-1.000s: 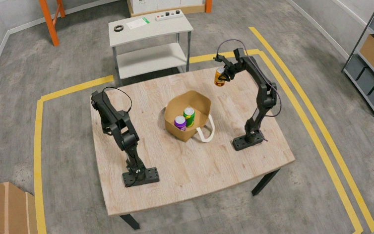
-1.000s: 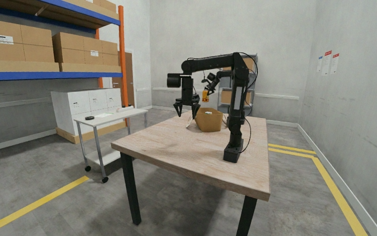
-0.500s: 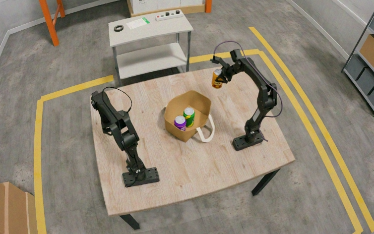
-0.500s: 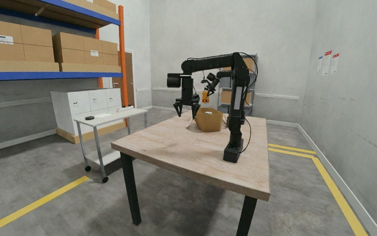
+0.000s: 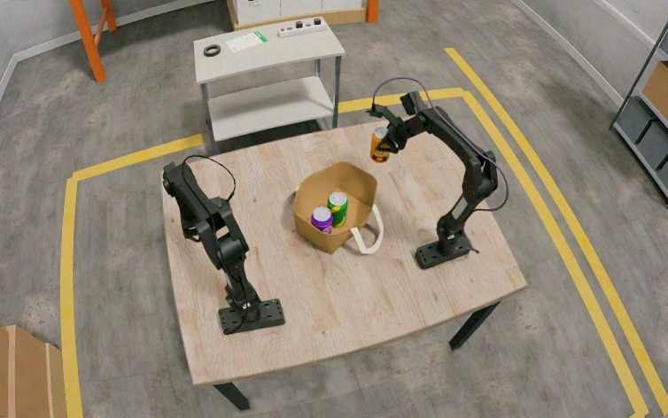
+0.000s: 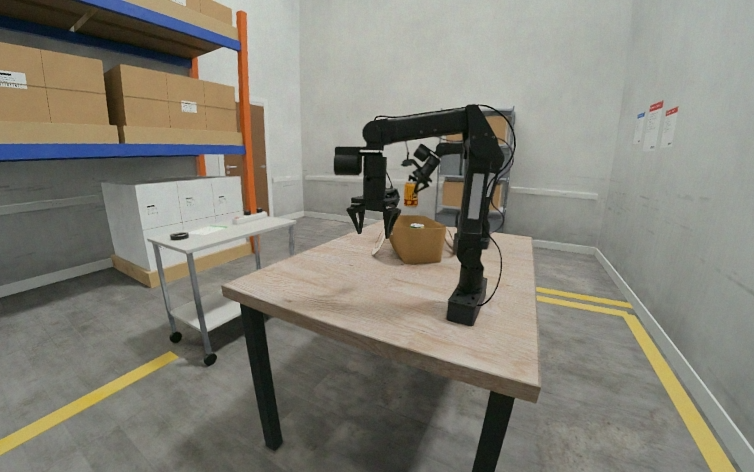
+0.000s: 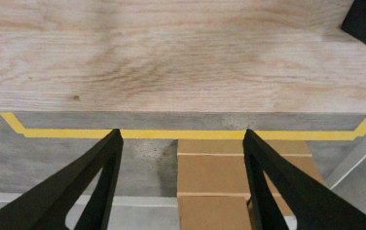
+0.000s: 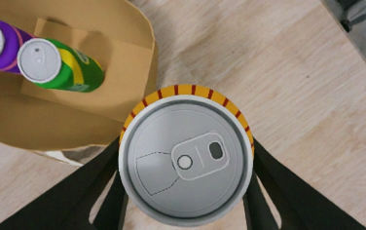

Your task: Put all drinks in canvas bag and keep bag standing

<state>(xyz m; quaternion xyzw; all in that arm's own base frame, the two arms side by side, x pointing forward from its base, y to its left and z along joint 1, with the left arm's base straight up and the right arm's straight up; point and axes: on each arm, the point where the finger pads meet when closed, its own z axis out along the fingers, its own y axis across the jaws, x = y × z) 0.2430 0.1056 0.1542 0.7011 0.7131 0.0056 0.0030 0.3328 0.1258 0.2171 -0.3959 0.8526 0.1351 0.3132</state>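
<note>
tabletop below; orange can btwn r. claw fingers.

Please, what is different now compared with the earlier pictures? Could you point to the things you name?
The right gripper [image 5: 385, 144] [image 6: 414, 189] [image 8: 186, 133] carried the orange can [image 5: 378, 154] [image 6: 410, 197] [image 8: 185, 195] toward the bag [image 5: 339, 178] [image 6: 418, 246] [image 8: 133, 63]. Nothing was newly grasped or released. The left arm [image 5: 234, 246] [image 6: 422, 126], bag, green can [image 5: 338, 212] [image 6: 416, 225] [image 8: 80, 68] and purple can [image 5: 322, 219] [image 8: 10, 51] stayed put.
</note>
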